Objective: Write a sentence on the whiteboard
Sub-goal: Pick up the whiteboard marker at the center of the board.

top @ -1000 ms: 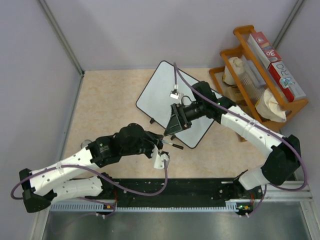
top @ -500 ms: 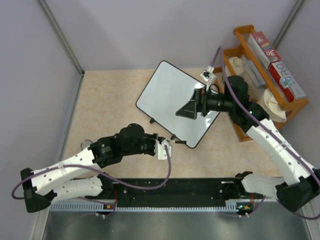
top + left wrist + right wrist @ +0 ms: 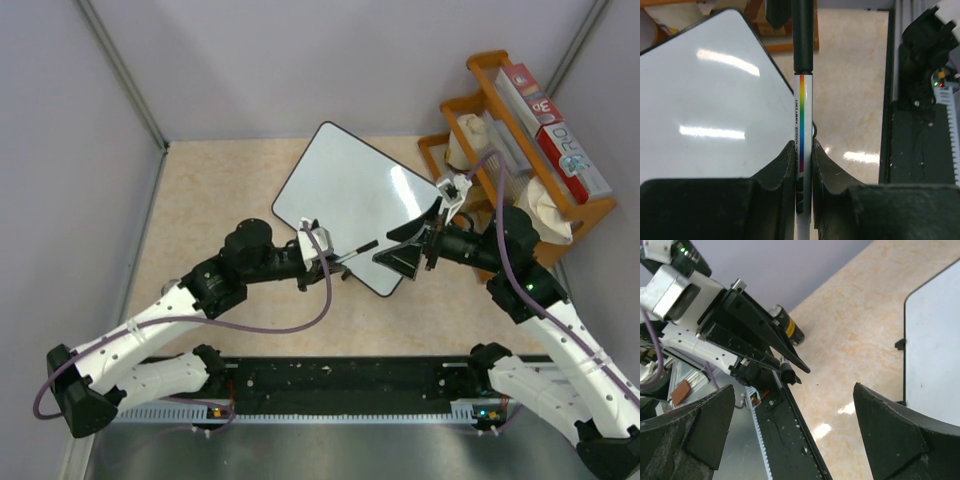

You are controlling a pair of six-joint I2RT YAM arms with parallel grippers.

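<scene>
Right hand [image 3: 402, 247], now released, has withdrawn to the 5 o'clock edge of the whiteboard [image 3: 340, 190], the left hand [image 3: 316, 246] grasps the marker [image 3: 802, 100] at 7 o'clock, and no writing exists yet.

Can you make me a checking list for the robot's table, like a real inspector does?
Surface: beige speckled table, no spills seen.
Job's things: whiteboard lying flat, blank; marker by its near edge.
Clutter: wooden rack on the right with boxes and white bundles; small black cylinder on the table.
Grippers: left gripper shut on the marker; right gripper open, holding nothing.
Cables: a purple cable loops along each arm.
Surroundings: pale lilac walls, metal corner posts.
</scene>
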